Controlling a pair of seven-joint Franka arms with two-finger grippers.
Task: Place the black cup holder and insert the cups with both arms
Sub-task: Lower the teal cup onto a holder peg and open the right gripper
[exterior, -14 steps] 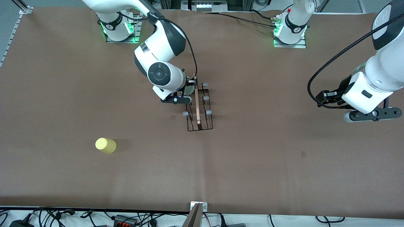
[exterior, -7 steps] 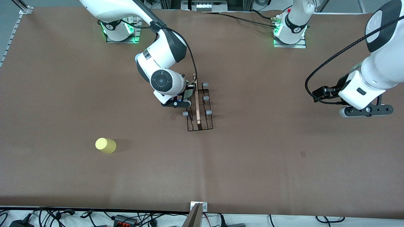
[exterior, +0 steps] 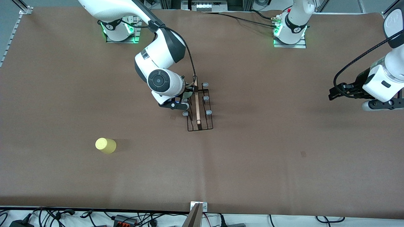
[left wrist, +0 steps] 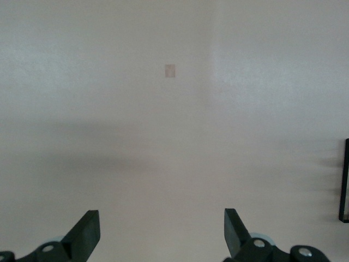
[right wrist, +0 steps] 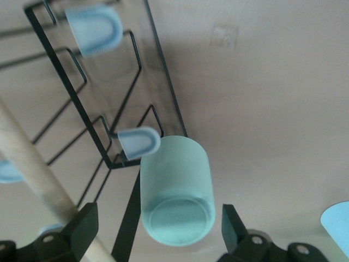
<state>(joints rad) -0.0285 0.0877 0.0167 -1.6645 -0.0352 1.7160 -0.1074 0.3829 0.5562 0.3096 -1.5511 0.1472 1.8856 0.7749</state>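
Note:
The black cup holder (exterior: 202,121) stands mid-table, its wooden handle (exterior: 197,105) on top. My right gripper (exterior: 182,104) hangs over the rack's side toward the right arm's end, open. In the right wrist view its fingers (right wrist: 82,229) stand either side of the mint green cup (right wrist: 175,185) without touching it. The cup is base up against a grey-tipped peg (right wrist: 139,143) of the rack (right wrist: 82,112); I cannot tell if it sits on a peg. The yellow cup (exterior: 105,145) stands upside down nearer the camera. My left gripper (exterior: 383,105) is open and empty (left wrist: 162,229) over bare table.
A pale blue rounded edge (right wrist: 337,225) shows beside the mint cup, perhaps the light blue cup; the right arm hides it in the front view. The rack's edge (left wrist: 344,180) shows in the left wrist view. Cables lie along the table's front edge (exterior: 126,217).
My left arm has swung out toward its end of the table. My right gripper has shifted slightly along the rack toward the camera.

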